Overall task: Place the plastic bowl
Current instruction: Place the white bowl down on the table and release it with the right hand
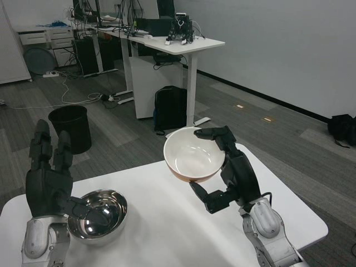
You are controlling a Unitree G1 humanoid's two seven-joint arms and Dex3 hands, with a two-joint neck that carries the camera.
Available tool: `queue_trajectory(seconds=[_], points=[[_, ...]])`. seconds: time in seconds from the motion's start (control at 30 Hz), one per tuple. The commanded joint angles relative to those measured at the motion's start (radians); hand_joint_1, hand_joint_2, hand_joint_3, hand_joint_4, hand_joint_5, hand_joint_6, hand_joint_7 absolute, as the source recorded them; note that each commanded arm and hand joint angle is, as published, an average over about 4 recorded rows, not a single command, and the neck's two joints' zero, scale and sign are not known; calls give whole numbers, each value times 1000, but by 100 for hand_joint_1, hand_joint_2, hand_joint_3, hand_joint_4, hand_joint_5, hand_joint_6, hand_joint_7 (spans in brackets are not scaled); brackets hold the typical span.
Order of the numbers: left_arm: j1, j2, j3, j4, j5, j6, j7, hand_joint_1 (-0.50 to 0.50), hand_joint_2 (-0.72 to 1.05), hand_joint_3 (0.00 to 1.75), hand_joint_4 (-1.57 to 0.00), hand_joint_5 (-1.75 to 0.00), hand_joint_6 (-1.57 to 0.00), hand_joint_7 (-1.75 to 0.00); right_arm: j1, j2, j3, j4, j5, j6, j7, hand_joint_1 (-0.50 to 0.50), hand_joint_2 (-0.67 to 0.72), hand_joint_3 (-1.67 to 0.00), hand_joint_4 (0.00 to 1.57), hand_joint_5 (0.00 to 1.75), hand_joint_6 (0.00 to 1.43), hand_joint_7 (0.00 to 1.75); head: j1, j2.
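The bowl (194, 155), smooth white plastic with an orange underside, sits tilted above the desk (167, 228) in the right hand (231, 172), fingers (214, 133) over its far rim, thumb beneath. Left hand (47, 181) fingers spread upright, thumb at the shiny steel bowl (98, 216), contact unclear.

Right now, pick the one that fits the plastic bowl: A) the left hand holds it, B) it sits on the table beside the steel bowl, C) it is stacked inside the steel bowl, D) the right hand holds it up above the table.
D: the right hand grips the plastic bowl by its rim, tilted and clear of the table, apart from the steel bowl.
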Motion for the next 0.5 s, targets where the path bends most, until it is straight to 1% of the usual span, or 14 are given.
queue_trajectory(seconds=[0.03,0.1,0.2,0.3,0.33,0.43,0.5], points=[[-4,17,-5,11,-4,-13,1,-8,-55,0,0,0,0,0,-22,3,-5,14,1,2,-6,-42,-54,-151,157,92,140,112,-1,-3],[-4,17,-5,12,-5,-13,1,-8,-55,2,0,0,0,0,-22,3,-5,28,-1,2,-6,-42,-54,-151,157,95,140,112,2,-8],[-3,17,-5,12,-7,-13,1,-8,-55,7,0,0,0,0,-21,1,-9,65,-21,4,-6,-42,-54,-151,157,87,140,112,4,-7],[-3,17,-4,12,-9,-13,1,-9,-55,2,0,0,0,0,-19,1,-17,98,-50,16,-6,-42,-54,-151,157,95,139,112,3,-4],[-3,17,-4,12,-9,-13,1,-11,-55,4,0,0,0,0,-17,1,-18,112,-54,22,-6,-42,-54,-151,157,97,138,112,2,-3],[-3,17,-1,12,-11,-13,1,-11,-55,4,0,0,0,0,-9,3,-21,170,-75,33,-6,-42,-54,-151,157,97,138,112,4,-4],[-3,17,-1,13,-11,-13,1,-10,-55,0,0,0,0,0,-7,3,-22,200,-86,33,-6,-42,-54,-151,157,97,138,112,4,-4]])
